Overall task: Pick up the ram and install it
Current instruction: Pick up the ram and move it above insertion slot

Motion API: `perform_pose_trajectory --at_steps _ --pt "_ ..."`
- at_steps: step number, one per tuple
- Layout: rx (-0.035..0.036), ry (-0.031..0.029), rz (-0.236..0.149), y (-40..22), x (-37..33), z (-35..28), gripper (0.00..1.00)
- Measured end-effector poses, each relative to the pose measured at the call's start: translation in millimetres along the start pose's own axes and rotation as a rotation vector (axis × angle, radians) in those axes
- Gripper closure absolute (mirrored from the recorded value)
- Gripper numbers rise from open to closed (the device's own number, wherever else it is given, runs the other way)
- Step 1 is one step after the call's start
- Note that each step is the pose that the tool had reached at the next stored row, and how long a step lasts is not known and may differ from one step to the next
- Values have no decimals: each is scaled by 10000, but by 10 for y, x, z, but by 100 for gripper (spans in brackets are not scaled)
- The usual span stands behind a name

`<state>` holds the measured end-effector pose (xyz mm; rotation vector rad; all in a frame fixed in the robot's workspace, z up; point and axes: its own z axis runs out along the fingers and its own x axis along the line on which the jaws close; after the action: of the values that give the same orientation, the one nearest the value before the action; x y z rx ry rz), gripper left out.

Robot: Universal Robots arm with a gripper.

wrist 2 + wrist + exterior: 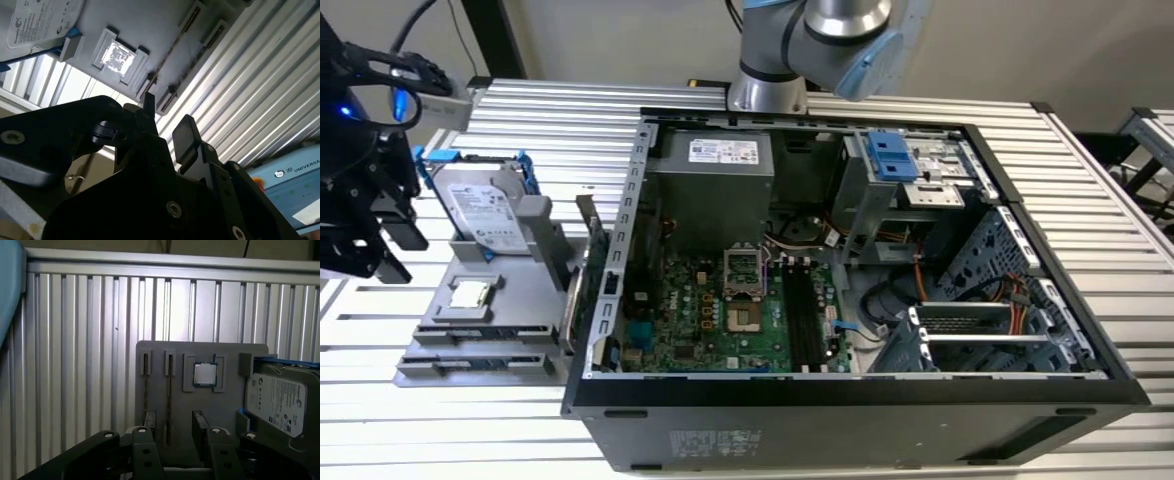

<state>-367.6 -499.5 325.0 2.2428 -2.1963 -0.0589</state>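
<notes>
The ram stands on edge in a narrow slot of the grey fixture (227,405). It shows as a thin dark line (170,385) in the first wrist view and as a thin brownish edge (172,47) in the second wrist view. A second slot (145,382) beside it holds a similar thin line. My gripper (175,426) (167,120) hovers above the fixture, open, with nothing between its fingers. In the first wrist view the ram's slot lines up with the gap. In the exterior view the black gripper (396,252) hangs at the left, beside the fixture (520,262).
On the same fixture sit a small square processor chip (205,374) (471,294) and a silver hard drive in a blue bracket (280,400) (487,208). The open computer case (640,250) lies at centre on the ribbed aluminium table (520,110), motherboard (720,310) exposed.
</notes>
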Motion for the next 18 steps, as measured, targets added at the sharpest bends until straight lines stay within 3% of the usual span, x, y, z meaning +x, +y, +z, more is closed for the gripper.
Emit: perform_pose_trajectory --at_steps 9,14,18 --pt "2 0 22 -2 4 107 0" --pt "73 0 27 -5 6 158 0" --pt "74 0 52 -5 7 198 0"
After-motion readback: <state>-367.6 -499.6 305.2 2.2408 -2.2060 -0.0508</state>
